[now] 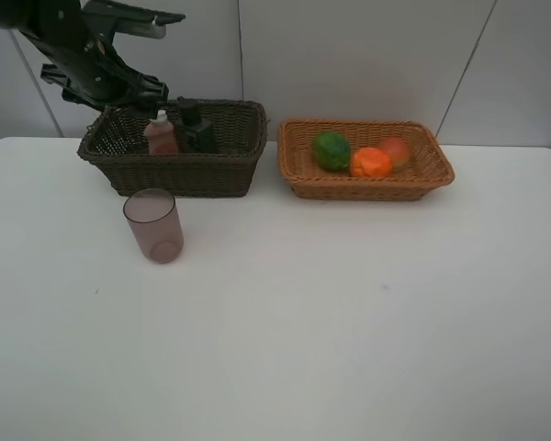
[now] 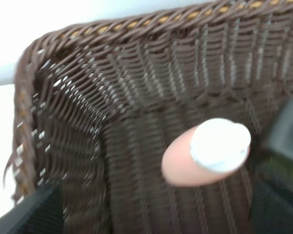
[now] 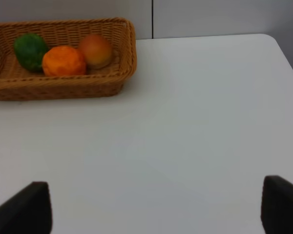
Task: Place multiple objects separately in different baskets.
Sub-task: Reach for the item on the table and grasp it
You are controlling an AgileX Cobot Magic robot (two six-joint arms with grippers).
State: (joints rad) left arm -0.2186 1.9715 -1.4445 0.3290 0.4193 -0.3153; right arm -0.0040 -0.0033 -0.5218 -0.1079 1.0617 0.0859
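The dark brown basket holds the pink white-capped bottle and the black square bottle. My left gripper hovers over that basket's left end, open and empty. In the left wrist view the pink bottle stands between and below the spread fingertips, with the black bottle blurred beside it. The mauve cup stands on the table in front of the dark basket. The light tan basket holds the green fruit, tangerine and peach-like fruit. My right gripper is open and empty.
The white table runs wide in front of both baskets. A grey wall stands close behind the baskets. In the right wrist view the tan basket lies well ahead of the gripper, with the table's far right edge in sight.
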